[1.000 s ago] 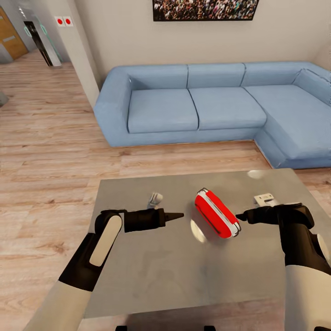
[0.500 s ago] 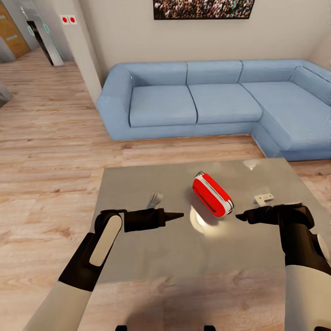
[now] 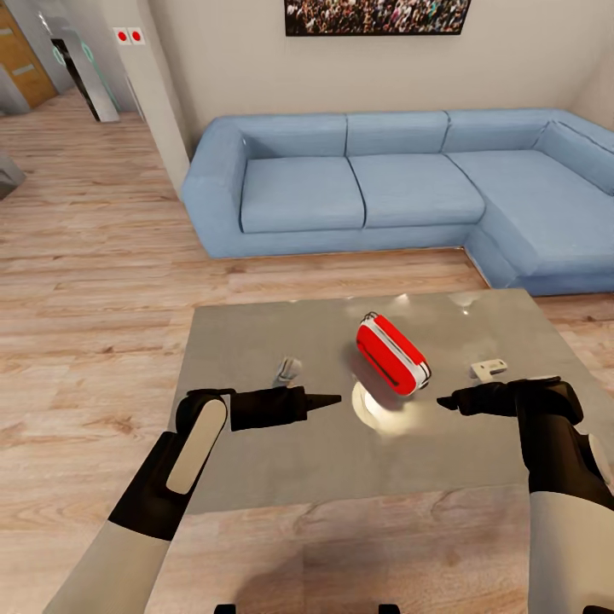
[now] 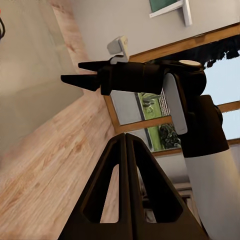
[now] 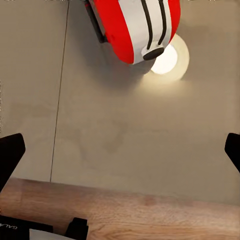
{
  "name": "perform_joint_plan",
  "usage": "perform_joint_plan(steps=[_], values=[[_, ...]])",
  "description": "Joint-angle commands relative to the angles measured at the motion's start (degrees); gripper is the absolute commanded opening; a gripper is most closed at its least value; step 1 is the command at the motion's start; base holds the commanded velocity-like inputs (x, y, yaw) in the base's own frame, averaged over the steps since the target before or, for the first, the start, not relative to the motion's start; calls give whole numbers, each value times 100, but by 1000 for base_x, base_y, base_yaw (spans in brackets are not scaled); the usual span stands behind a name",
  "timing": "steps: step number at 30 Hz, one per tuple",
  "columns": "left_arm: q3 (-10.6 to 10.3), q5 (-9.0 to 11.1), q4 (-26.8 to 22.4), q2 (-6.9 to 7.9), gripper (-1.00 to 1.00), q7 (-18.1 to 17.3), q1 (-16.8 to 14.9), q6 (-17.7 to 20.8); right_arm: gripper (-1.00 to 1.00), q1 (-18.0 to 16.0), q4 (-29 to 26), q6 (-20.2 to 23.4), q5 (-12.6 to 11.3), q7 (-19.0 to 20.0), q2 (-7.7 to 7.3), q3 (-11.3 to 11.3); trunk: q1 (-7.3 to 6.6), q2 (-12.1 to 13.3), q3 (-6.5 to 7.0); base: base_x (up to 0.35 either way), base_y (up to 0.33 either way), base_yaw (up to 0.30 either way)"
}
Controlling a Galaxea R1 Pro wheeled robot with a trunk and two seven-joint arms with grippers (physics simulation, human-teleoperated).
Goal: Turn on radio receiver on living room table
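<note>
The red radio receiver (image 3: 392, 354) with white trim lies tilted on the glossy grey table (image 3: 256, 341), right of its middle. In the right wrist view the radio (image 5: 132, 25) is ahead of my right gripper (image 5: 120, 150), whose fingers (image 5: 10, 152) stand wide apart at the frame's edges. In the head view my right gripper (image 3: 445, 402) hovers just right of the radio and nearer to me, not touching it. My left gripper (image 3: 333, 398) points at the radio from its left, a short gap away. The left gripper (image 4: 125, 137) is shut and holds nothing.
A blue sectional sofa (image 3: 358, 188) stands beyond the table, under a framed crowd picture (image 3: 375, 15). Light wood floor (image 3: 94, 281) surrounds the table. A bright round glare (image 3: 379, 409) and small pale reflections (image 3: 488, 368) show on the tabletop. A wall corner (image 3: 162, 102) rises at the left.
The whole picture has shifted, so the camera has moved back: table and radio now sit higher in view. The gap between the radio and my right gripper has widened.
</note>
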Motion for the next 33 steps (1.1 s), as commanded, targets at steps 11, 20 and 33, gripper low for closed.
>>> perform_joint_plan(steps=[11, 20, 33], values=[[9, 2, -4, -10, -100, 23, 0, 1, 100, 0, 6, -2, -41, -7, 2, -13, 0, 0, 82, 0, 0, 0], [5, 46, -31, -45, -100, 33, 0, 3, 100, 0, 0, -2, -42, 14, -2, -34, 0, 0, 163, 0, 0, 0], [-335, -24, -66, 35, -100, 63, 0, 34, 100, 508, -123, -460, -16, 4, -31, -546, 0, 0, 281, 0, 0, 0]])
